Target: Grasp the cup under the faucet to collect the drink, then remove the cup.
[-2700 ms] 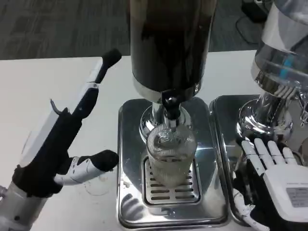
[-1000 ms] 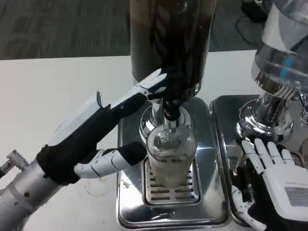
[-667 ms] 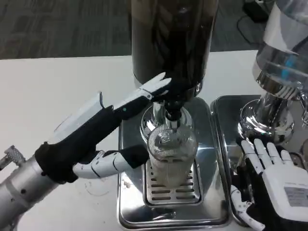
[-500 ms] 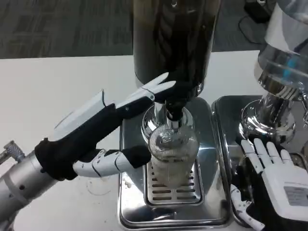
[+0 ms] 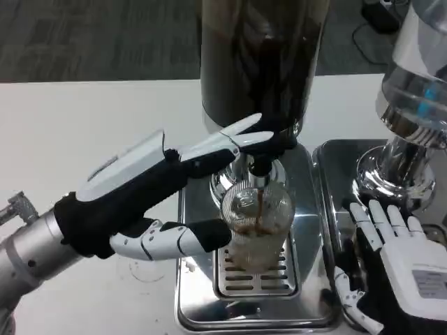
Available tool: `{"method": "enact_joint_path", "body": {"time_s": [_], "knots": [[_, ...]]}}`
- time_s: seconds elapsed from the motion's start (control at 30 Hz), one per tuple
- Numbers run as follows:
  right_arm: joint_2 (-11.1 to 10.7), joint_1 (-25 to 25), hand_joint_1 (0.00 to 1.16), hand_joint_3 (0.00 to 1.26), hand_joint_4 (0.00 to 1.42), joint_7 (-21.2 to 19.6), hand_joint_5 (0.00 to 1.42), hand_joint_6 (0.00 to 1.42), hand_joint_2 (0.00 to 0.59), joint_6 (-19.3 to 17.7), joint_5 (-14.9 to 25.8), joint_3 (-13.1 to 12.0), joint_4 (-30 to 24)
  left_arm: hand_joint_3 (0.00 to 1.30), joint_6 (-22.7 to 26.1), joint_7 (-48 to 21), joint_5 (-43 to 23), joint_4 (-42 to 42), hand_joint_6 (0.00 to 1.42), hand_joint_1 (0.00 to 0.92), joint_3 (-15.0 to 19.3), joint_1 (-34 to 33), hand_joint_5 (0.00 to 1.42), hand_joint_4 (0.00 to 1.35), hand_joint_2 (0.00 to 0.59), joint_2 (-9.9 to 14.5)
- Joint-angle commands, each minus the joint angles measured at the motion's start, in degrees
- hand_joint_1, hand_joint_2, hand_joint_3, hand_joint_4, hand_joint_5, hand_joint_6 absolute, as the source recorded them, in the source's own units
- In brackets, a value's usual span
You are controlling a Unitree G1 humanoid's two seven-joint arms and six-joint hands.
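Because the drink has to fall straight into it, we keep the clear ribbed plastic cup [image 5: 256,227] standing upright on the slotted grate of the shiny steel drip tray [image 5: 202,307], directly beneath the dark faucet nozzle [image 5: 260,165] of the tall dark cylindrical drink dispenser [image 5: 260,59]. A thin brown stream [image 5: 261,199] runs from the nozzle into the cup, and brown liquid has pooled in its lower part, so in our judgement the collecting step is under way and the cup is far from full.

Our left hand [image 5: 150,195] reaches in from the left with its fingers spread. The upper fingers [image 5: 241,136] stretch up to the faucet area under the dispenser body, most likely pressing its lever to hold the flow, though the contact itself is hidden. The lower digit sits against the cup's left side, probably steadying it; it does not wrap the cup, so we hold nothing.

Our right hand [image 5: 405,262] rests apart, fingers flat and extended, by the neighbouring steel tray below the second, clear-topped dispenser [image 5: 419,91], out of the way.
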Motion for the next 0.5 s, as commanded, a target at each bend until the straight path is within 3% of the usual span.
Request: {"method": "enact_joint_path", "body": {"time_s": [0.03,0.17,0.33,0.4,0.5], "knots": [[0.5,-0.2,0.27,0.07,0.00,-0.9,0.00,0.00,0.550,0.4,0.5,0.0,0.6,0.16,-1.4,-2.7,1.3,-1.3,0.20,0.000,-2.0,-0.2,0.23,0.00,0.219,0.6],[1.0,-0.2,0.27,0.07,0.00,-0.9,0.00,0.00,0.549,0.0,2.1,-0.7,0.5,0.16,-1.3,-2.7,1.1,-1.1,0.20,0.000,-2.2,-0.3,0.23,0.00,0.224,0.5],[2.3,0.2,0.28,0.07,0.00,-0.4,0.00,0.00,0.545,-2.1,9.9,-3.0,-0.3,0.16,-1.2,-2.6,1.0,-0.8,0.20,0.000,-2.2,-0.2,0.23,0.00,0.227,0.3],[2.3,0.4,0.30,0.06,0.00,0.2,0.00,0.00,0.497,-3.8,13.2,-3.9,-0.9,0.16,-1.1,-2.4,1.0,-0.9,0.20,0.000,-2.1,0.0,0.23,0.00,0.227,0.3],[2.6,0.6,0.34,0.00,0.00,3.5,0.00,0.00,0.414,-6.6,21.6,-5.4,-1.8,0.16,-1.2,-2.2,1.0,-0.9,0.20,0.000,-1.9,0.3,0.23,0.00,0.228,0.2]]}}
